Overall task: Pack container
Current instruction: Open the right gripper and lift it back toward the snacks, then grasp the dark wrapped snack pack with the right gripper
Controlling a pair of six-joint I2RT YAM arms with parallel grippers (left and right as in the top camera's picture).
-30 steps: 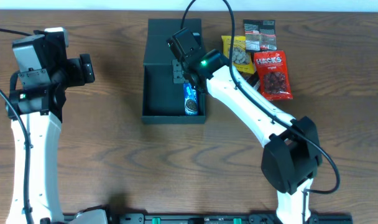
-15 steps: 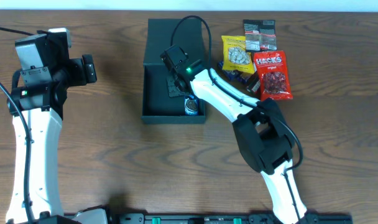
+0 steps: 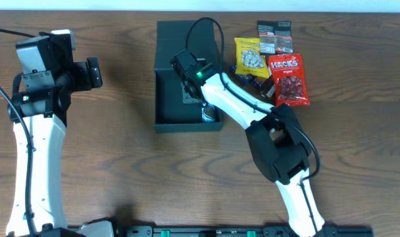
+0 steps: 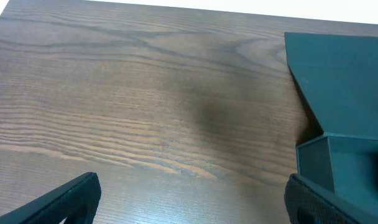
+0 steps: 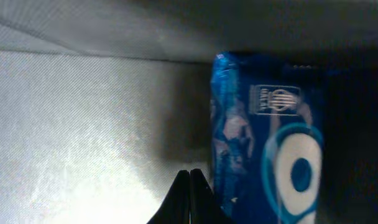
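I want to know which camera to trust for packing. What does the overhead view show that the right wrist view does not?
Only overhead: the whole container, lid open, the left gripper, and the yellow packet and red packet on the table beside it. Only right wrist: the shut tips of the right gripper up close, and a white ring printed on the wrapper. Both: the blue packet inside the container.
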